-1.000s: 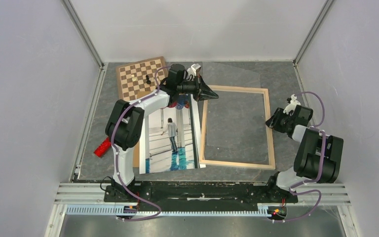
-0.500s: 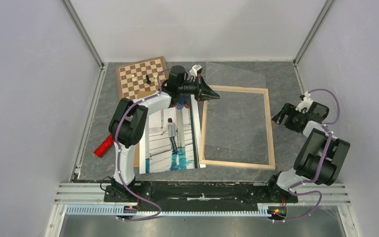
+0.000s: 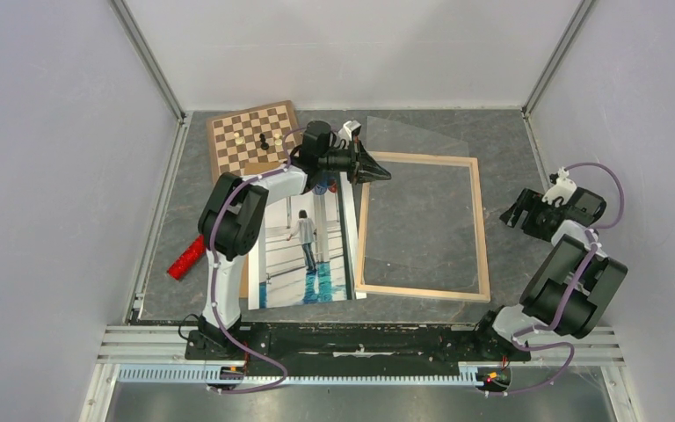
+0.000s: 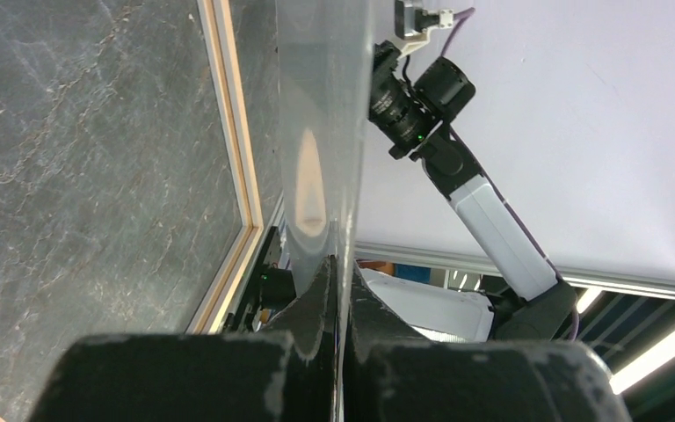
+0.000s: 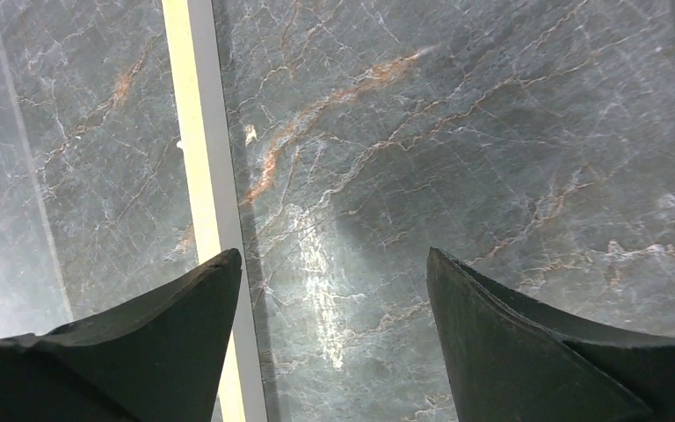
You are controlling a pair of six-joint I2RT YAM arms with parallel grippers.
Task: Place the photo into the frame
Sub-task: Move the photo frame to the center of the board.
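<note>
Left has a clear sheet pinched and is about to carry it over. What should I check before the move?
1. Grip: left gripper is shut on a clear sheet: ok.
2. Path: right gripper is open and off to the right of the frame: ok.
3. The frame lies flat on the table: ok.
4. Opening free: the clear sheet is held at the frame's far end and may reach inside: cannot tell.
5. Photo seated: it lies left of the frame, with its near right corner at the left bar: not ok.
</note>
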